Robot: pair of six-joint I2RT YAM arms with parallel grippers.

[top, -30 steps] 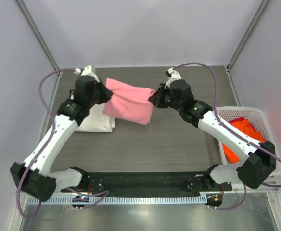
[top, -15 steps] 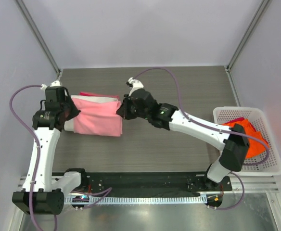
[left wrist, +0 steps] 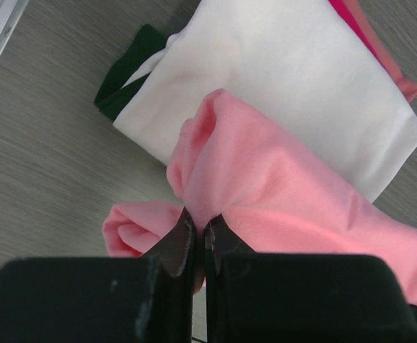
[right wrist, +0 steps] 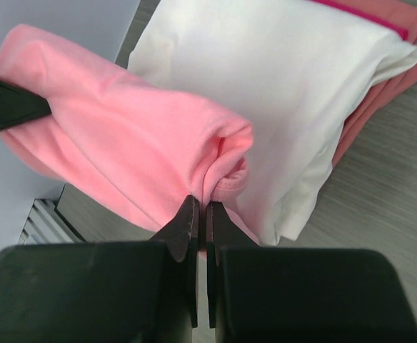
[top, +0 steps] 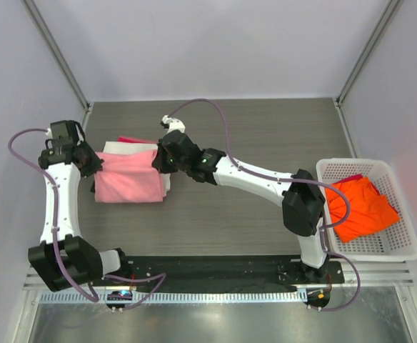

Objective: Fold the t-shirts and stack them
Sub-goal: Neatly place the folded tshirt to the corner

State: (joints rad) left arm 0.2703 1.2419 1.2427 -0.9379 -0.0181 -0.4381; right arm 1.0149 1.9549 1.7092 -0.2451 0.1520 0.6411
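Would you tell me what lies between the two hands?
The pink t-shirt, gripped by the left hand and the right hand; the top view shows it.

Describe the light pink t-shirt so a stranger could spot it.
On the left of the grey table lies a pile of folded shirts. Over it stretches the light pink t-shirt, pinched by the left end effector and the right end effector. Unlike the cream-white shirt beneath, it is held at both ends.

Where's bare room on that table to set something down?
Bare table lies behind the right arm, to the far edge, and on its near side, between stack and basket. The left is crowded by stack and pink shirt.
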